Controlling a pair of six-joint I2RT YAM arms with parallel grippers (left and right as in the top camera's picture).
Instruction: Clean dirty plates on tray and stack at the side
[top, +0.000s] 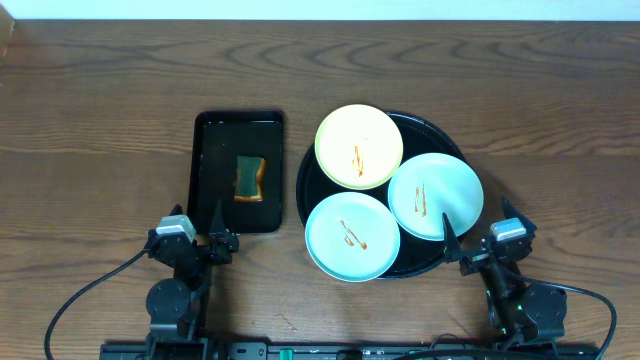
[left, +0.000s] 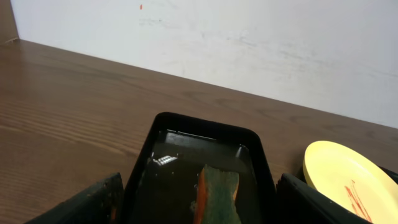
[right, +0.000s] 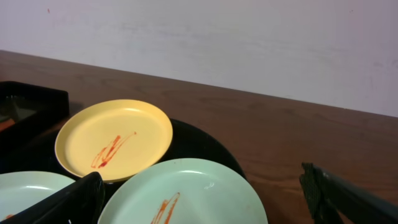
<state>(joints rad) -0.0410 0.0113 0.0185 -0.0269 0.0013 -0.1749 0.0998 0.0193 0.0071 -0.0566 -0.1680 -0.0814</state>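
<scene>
Three plates lie on the round black tray (top: 309, 186): a pale yellow plate (top: 359, 146) at the back, a mint plate (top: 435, 196) at the right and a second mint plate (top: 352, 236) at the front. Each has a brown-orange sauce streak at its centre. My right gripper (top: 478, 240) is open and empty just in front of the tray's right edge. In the right wrist view (right: 202, 186) its fingers straddle the right mint plate (right: 205, 190), with the yellow plate (right: 115, 140) beyond. My left gripper (top: 200, 232) is open and empty at the near end of the rectangular tray.
A small rectangular black tray (top: 210, 130) left of the round tray holds liquid and a green-and-orange sponge (top: 250, 178). The left wrist view shows that sponge (left: 217, 193) between my open left fingers (left: 202, 208). A white wall runs behind the wooden table.
</scene>
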